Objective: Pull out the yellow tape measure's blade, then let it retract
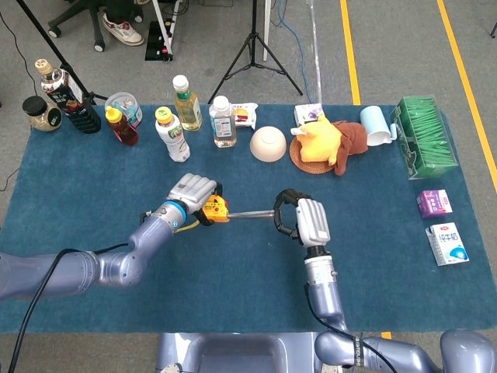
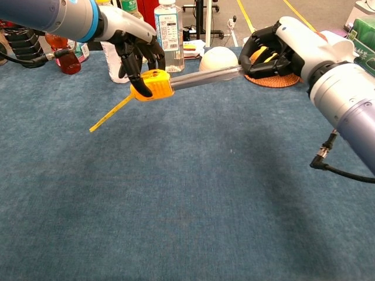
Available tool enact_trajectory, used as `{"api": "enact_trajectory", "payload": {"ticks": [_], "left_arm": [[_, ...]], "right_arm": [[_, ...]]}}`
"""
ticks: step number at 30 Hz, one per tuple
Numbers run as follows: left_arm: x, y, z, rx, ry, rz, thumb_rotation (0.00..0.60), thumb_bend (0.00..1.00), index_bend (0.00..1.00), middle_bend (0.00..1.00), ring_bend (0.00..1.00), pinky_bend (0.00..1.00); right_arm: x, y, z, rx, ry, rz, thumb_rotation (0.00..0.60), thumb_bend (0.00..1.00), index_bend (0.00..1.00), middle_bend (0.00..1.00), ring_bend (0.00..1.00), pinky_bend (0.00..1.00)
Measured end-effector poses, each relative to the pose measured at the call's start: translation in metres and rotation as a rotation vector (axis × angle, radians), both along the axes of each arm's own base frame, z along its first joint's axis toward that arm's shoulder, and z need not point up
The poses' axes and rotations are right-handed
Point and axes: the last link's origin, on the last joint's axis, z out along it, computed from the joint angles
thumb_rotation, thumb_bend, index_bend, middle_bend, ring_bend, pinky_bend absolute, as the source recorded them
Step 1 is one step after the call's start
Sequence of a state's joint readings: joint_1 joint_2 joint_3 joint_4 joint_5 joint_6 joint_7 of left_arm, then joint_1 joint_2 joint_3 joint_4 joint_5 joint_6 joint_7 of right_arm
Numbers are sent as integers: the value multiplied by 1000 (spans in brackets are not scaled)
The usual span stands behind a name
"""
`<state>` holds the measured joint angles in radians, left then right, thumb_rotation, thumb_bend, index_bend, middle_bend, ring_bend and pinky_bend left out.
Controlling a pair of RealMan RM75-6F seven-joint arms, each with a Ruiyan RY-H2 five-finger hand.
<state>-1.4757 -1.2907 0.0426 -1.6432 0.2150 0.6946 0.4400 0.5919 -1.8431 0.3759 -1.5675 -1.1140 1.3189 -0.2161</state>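
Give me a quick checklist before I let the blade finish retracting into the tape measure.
1. Left robot hand grips the yellow tape measure case: ok.
2. Right robot hand holds the end of the blade: ok, fingers are closed around it.
3. Blade straight between the robot hands, no kink or twist: ok.
4. Case and blade held clear above the blue table cover: ok in the chest view.
5. Yellow strap hanging from the case, free of the robot hand's fingers and the blade: ok, it trails down to the left.
6. Blade lock released: cannot tell, the fingers cover the top of the case.
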Motion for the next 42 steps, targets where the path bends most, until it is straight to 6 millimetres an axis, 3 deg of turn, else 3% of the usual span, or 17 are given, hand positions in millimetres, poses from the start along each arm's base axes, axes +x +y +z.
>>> {"api": "enact_trajectory", "payload": {"ticks": [7,20,31,42], "left_arm": [[11,-2,-9,-6,-31,10,583,327,628,479,415,477],[18,-3,-18,-9,-23,-1,588,327,628,479,415,477],[8,1,-16,8,1,7,586,326,628,479,415,477],[-12,3,-1,62,49,-22,589,326,628,479,415,477]], "right_arm": [[11,2,-8,22,5,26,549,556,500,360,375,315],[9,-1,-8,44,4,24,549,314,229,242,255,257],[0,-4,0,53,-6,22,543,159,181,222,236,238],[-22,-6,13,16,58,17,543,156,221,255,260,256]]}}
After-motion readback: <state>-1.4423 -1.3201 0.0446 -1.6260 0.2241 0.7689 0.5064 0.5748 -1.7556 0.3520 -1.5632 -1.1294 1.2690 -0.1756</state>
